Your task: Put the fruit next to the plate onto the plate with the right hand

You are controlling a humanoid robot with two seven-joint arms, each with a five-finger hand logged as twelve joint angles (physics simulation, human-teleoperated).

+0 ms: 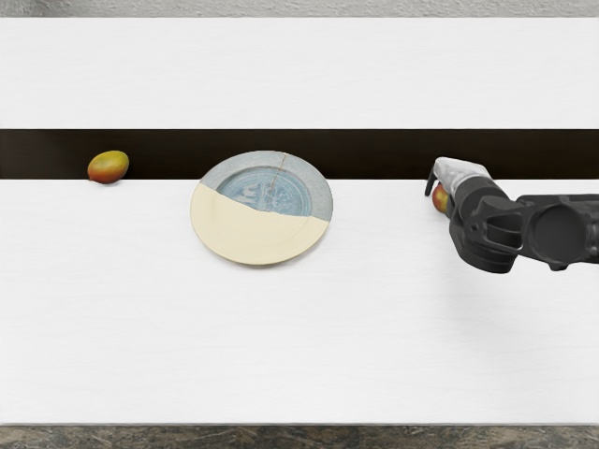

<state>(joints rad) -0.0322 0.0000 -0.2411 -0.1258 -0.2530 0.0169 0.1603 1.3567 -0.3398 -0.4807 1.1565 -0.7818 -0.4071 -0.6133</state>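
— What is at the far left?

— A left fruit (108, 166), yellow-green with a red side. It lies on the far edge of the white table (281, 327), where the table meets a dark band (374, 154) that runs across the view. It is apart from everything else, and no hand is near it.

— And in the middle?

— The plate (262, 208). It is round; the upper part is blue-grey and the lower part is cream. It lies flat on the table, its far rim reaching into the dark band, and nothing lies on it. The left fruit is near it but does not touch it.

— Then the right side?

— There is the right fruit (439, 197), also by the edge of the dark band, well apart from the plate. Only a small red-orange part of it shows, because the right hand (468, 201) covers the rest. The arm comes in from the right edge of the view.

— Does the hand hold this fruit?

— The hand sits directly over it and seems to touch it. Whether the fingers are closed around it, I cannot tell; the back of the hand hides them. The fruit still seems to rest on the table.
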